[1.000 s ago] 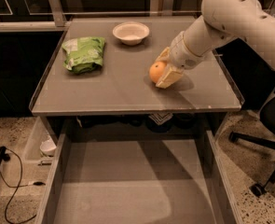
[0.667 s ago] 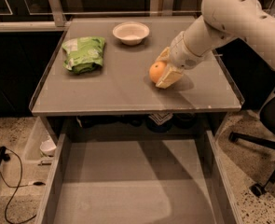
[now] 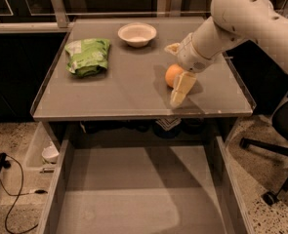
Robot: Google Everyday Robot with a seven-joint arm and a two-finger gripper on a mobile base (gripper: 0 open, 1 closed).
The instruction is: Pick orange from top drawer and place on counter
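We see the wide, shallow grey top drawer (image 3: 133,199) pulled open across the lower half of the frame. Its flat matte bottom shows between low side walls, with a shadow lying across it. Above it lies the large flat grey counter (image 3: 129,94), a rectangle with a thin raised rim that looks translucent.

The small round bright-orange orange (image 3: 169,76), smooth-skinned, rests on the counter right of centre, not in the drawer. The cream-coloured two-finger gripper (image 3: 173,73) on the white, rounded arm reaches in from the upper right. Its fingers are spread wide with the fruit between them. The upper finger stands apart from the orange. The lower one lies just beside it, and we cannot tell whether they touch.

At the back of the counter sits a shallow round white bowl (image 3: 137,34), its inner surface pale and smooth. A crinkled green plastic bag (image 3: 87,56) lies at the counter's left. A black office chair (image 3: 282,126) stands at the right edge on speckled flooring.
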